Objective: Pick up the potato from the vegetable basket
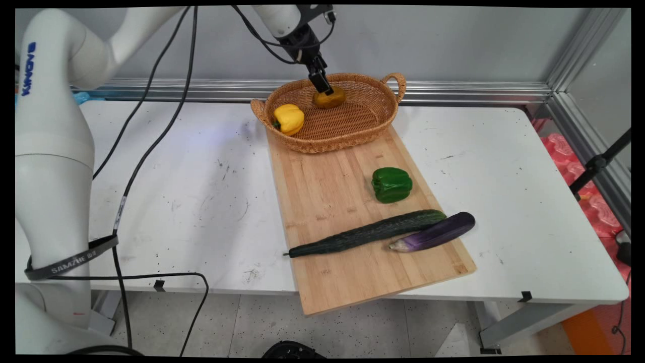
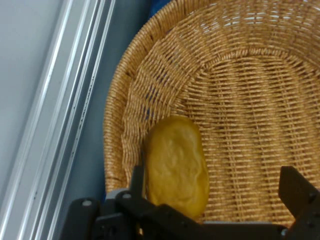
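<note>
- Gripper [image 1: 327, 91] lowered into the wicker basket [image 1: 352, 143] at the upper middle of the main view, tips right at a potato [image 1: 330, 98] lying by the basket's far wall.
- In the hand view, gripper [image 2: 218, 182] open: one finger close against the potato [image 2: 176, 167] at lower centre, the other far off at the lower right, bare wicker between.
- Nothing held; potato resting on the basket floor, at the foot of the curved wall [image 2: 130, 100].
- Also in the basket, at its left end: a yellow bell pepper [image 1: 288, 118], apart from the potato.
- Lower in the main view, on the wooden cutting board [image 1: 327, 201]: a green bell pepper [image 1: 391, 184], then a cucumber [image 1: 368, 233] and an eggplant [image 1: 433, 232] side by side, all well away from the gripper.
- Possible trouble, as a judgement: finger so near the woven wall, so a catch on the wicker and a shifted or tipped basket; round potato off centre between the fingers, so a push or a roll aside instead of a clean hold.
- Only in the hand view: the width of the finger gap and the potato's place against one finger.
- Only in the main view: the other vegetables, the board, the white table [image 1: 176, 201].
</note>
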Available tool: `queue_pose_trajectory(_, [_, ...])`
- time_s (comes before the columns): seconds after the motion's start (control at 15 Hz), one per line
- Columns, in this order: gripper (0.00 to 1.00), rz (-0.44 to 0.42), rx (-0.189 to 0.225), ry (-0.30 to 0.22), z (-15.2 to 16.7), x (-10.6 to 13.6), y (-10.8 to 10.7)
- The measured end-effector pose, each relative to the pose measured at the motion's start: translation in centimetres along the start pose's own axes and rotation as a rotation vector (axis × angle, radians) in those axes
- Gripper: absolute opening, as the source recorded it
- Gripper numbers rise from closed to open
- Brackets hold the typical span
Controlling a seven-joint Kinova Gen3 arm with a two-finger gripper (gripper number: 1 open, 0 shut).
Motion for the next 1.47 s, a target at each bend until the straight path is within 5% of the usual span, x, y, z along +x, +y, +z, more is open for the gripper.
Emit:
queue_pose_trajectory(0.87, [1.00, -0.018, 0.021, 0.023, 4.3, -1.5, -0.4])
queue_pose_trajectory(1.47, [1.00, -0.039, 0.036, 0.030, 6.0, -1.7, 1.2])
